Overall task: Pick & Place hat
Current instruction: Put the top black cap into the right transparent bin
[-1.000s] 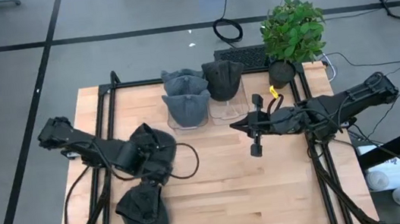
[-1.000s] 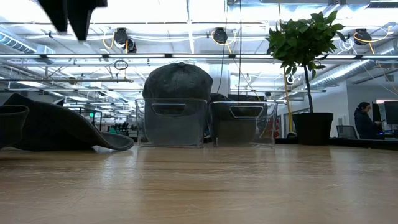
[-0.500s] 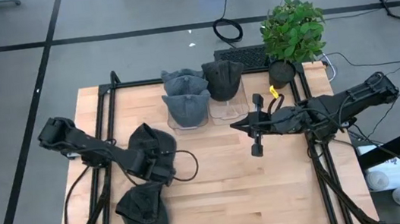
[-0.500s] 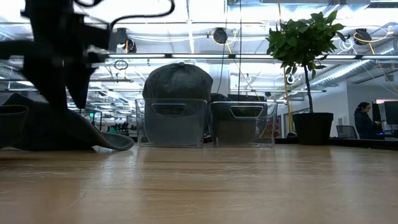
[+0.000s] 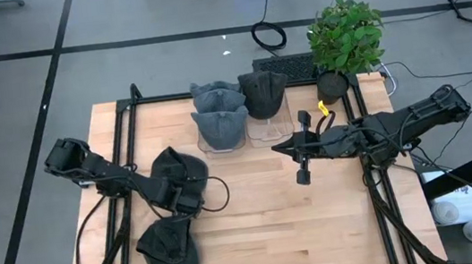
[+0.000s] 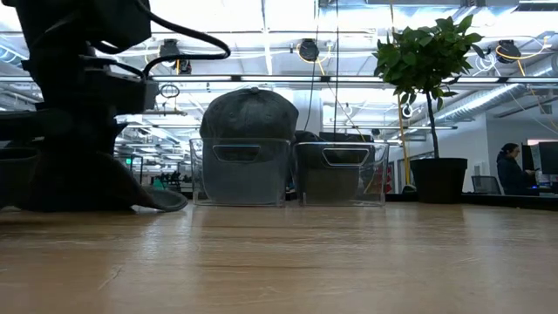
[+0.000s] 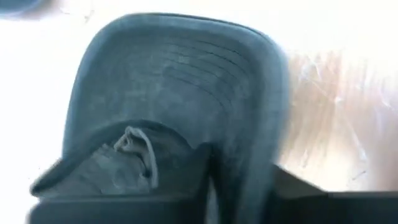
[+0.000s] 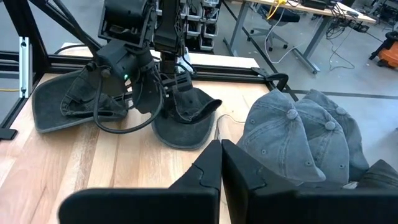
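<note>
A dark hat (image 5: 177, 168) lies on the wooden table left of centre, its brim (image 7: 186, 74) flat on the wood. My left gripper (image 5: 186, 199) is down on it and is still closing at the brim's edge; the right wrist view shows the same gripper (image 8: 176, 93) sunk into the same hat (image 8: 186, 124). A second dark hat (image 5: 167, 249) lies near the front edge. My right gripper (image 8: 221, 152) hovers shut and empty above the table's right half (image 5: 279, 149). My left gripper comes from above, slanting steeply down, and straddles the side edge of the brim, beside the crown. The hat rests on the table, brim (image 6: 161, 199) on the wood.
Two clear bins stand at the far edge: the left bin (image 5: 221, 138) holds stacked grey hats (image 5: 218, 112), the right bin (image 5: 269, 130) a dark hat (image 5: 263, 91). A potted plant (image 5: 346, 35) stands at the far right corner. Bare wood lies between the arms.
My left gripper has come straight down from high above the table onto the dark hat, which stays in place on the wood. My right arm has kept still.
</note>
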You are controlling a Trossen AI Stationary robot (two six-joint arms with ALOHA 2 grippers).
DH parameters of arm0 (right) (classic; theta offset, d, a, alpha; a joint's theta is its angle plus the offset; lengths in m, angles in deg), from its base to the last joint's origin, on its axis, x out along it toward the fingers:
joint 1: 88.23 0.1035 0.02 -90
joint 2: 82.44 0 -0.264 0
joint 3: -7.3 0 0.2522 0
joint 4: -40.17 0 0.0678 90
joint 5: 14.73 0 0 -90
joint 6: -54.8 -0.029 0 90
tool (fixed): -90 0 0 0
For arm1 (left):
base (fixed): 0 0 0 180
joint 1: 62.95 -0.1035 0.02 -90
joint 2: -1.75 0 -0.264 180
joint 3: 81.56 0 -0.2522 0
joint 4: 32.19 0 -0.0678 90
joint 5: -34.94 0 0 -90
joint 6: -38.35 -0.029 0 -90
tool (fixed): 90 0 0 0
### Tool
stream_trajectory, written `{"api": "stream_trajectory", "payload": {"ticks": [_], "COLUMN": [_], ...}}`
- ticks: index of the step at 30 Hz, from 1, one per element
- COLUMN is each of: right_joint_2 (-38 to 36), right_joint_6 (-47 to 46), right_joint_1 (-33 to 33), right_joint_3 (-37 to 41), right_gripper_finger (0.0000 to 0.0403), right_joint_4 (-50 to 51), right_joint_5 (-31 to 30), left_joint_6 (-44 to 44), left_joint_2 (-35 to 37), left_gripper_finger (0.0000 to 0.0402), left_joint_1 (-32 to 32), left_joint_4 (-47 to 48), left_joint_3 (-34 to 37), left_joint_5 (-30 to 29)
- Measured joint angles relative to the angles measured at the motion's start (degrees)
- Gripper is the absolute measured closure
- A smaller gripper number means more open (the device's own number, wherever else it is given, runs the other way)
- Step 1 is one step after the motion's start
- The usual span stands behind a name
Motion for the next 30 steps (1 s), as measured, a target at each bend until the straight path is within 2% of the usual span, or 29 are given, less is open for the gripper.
{"api": "stream_trajectory", "payload": {"ticks": [2,3,9,13,17,23,30], "right_joint_2": [0.0,0.0,-0.4,-1.6,-3.1,-5.9,-8.5], "right_joint_6": [-1.0,-1.6,-2.8,-4.2,-5.5,-5.3,-1.8], "right_joint_1": [0.0,0.0,0.7,1.2,1.9,3.3,3.4], "right_joint_3": [0.0,0.0,0.0,0.0,0.0,0.0,0.0], "right_gripper_finger": [0.0403,0.0403,0.0403,0.0403,0.0403,0.0403,0.0403], "right_joint_4": [0.0,0.0,-0.1,-0.2,-0.8,-1.3,-3.0], "right_joint_5": [0.0,0.0,0.0,-0.1,-0.1,-0.1,-0.5], "left_joint_6": [0.1,0.2,-2.3,-6.6,-14.0,-17.4,-17.2], "left_joint_2": [0.0,0.3,3.0,5.8,8.5,10.3,10.4], "left_gripper_finger": [0.0373,0.0383,0.0393,0.0393,0.0393,0.0393,0.0393], "left_joint_1": [-0.6,-0.7,-0.6,-0.5,-1.0,-1.2,-1.6], "left_joint_4": [-0.5,-0.6,1.1,5.2,8.8,10.8,9.8], "left_joint_3": [-0.1,-0.1,-3.6,-11.3,-20.0,-34.3,-48.4], "left_joint_5": [1.2,1.6,3.4,4.1,9.2,9.4,7.9]}}
